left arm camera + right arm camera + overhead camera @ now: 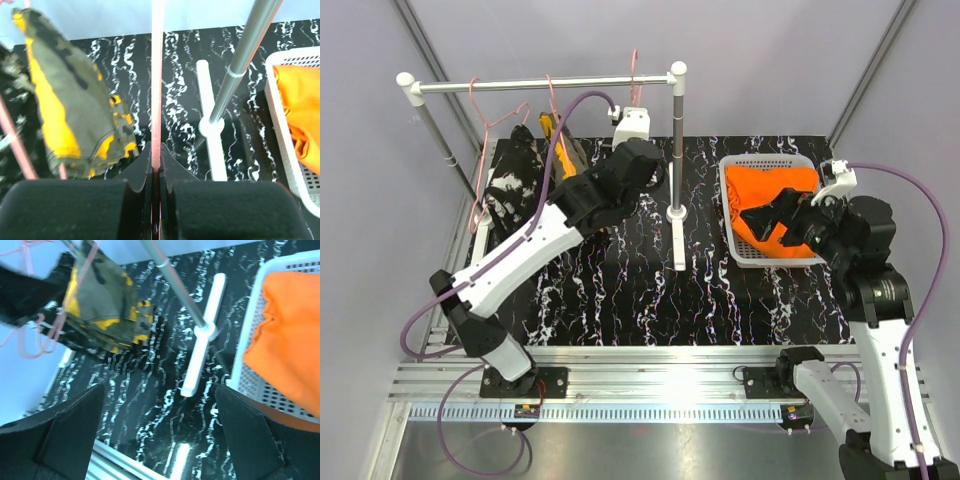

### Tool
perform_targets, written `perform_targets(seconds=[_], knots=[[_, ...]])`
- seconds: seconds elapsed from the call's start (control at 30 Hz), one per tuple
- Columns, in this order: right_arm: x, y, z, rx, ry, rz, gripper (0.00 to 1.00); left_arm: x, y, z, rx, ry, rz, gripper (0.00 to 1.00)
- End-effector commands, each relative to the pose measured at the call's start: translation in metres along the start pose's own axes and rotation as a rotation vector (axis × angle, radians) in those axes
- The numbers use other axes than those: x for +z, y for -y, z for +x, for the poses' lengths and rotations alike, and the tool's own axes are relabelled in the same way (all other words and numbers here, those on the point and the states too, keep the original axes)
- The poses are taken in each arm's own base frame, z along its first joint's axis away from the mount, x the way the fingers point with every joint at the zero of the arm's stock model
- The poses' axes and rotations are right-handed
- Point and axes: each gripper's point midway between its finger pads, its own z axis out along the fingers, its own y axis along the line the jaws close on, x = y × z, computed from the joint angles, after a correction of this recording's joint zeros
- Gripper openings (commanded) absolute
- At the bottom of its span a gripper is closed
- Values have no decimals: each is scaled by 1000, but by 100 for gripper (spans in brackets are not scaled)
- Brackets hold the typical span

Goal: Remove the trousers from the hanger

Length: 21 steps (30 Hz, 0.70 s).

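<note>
Marbled table: left gripper clamps pink hanger beside camouflage trousers; right gripper apart.

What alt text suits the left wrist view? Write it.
The left tool is shut on a thin pink hanger. Camouflage trousers hang at the view's left; orange trousers lie in a white basket at its right edge.

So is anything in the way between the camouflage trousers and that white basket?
Yes. The rack's upright pole and its white foot stand between the camouflage trousers and the basket. The left hand, shut on a pink hanger, is there too.
</note>
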Motion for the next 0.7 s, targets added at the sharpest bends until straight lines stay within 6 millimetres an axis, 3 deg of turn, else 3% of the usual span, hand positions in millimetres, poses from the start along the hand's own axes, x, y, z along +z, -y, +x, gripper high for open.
perform_targets(seconds=[0.0, 0.23, 0.47, 0.57, 0.6, 0.63, 0.67], knots=[[-10, -21, 8, 57, -16, -92, 99, 9, 13, -34, -57, 65, 64, 0], [-17, -22, 22, 54, -38, -114, 100, 38, 18, -20, -75, 8, 62, 0], [-23, -19, 25, 38, -43, -90, 99, 46, 30, -11, -65, -26, 103, 3], [-26, -20, 25, 28, -38, -92, 99, 46, 33, -7, -69, -39, 124, 16], [-27, -20, 25, 25, -34, -91, 100, 46, 34, -6, -72, -40, 131, 23], [-28, -20, 24, 24, -30, -84, 99, 43, 34, -7, -78, -36, 144, 41], [-28, -17, 24, 24, -28, -67, 99, 42, 34, -7, -81, -33, 148, 45]])
